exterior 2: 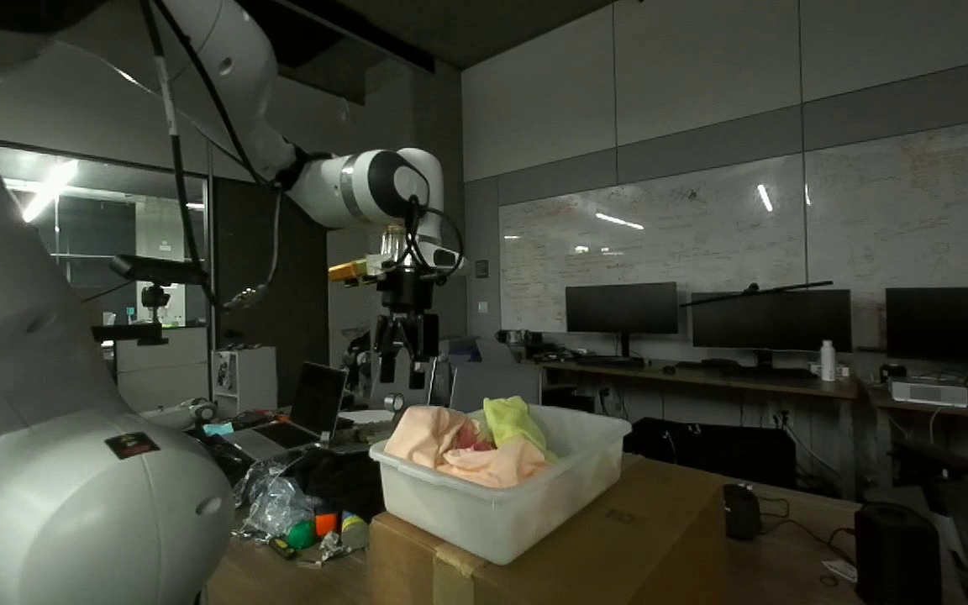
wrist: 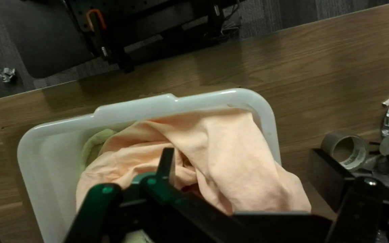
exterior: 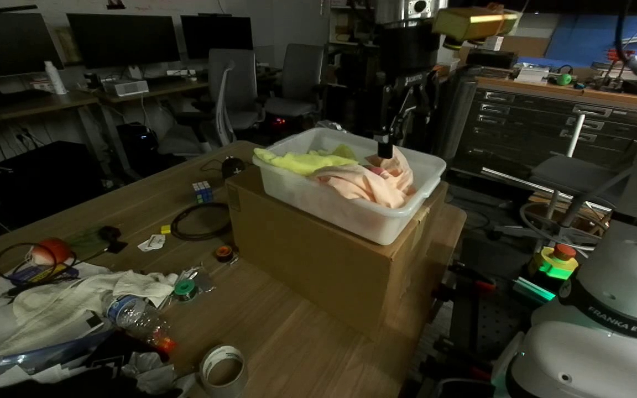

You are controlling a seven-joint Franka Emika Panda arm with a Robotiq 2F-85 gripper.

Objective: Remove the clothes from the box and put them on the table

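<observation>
A white plastic bin (exterior: 291,190) holds the clothes; it also shows in an exterior view (exterior 2: 492,521) and the wrist view (wrist: 133,107). A peach cloth (exterior: 360,183) lies bunched in it, seen also in an exterior view (exterior 2: 497,465) and the wrist view (wrist: 228,152). A yellow-green cloth (exterior: 307,161) lies beside and partly under it, also in an exterior view (exterior 2: 513,423). A small pinkish-red patch (exterior 2: 472,437) shows among the folds. My gripper (exterior 2: 402,374) is open and empty above the peach cloth, its fingers wide apart in the wrist view (wrist: 247,168).
The bin stands on a cardboard box (exterior: 307,260) on the wooden table (exterior: 285,342). A tape roll (exterior: 223,370), a bottle (exterior: 136,318), a white cloth (exterior: 75,298), a cable coil (exterior: 199,221) and a puzzle cube (exterior: 202,192) lie on the table. A laptop (exterior 2: 316,403) stands behind clutter.
</observation>
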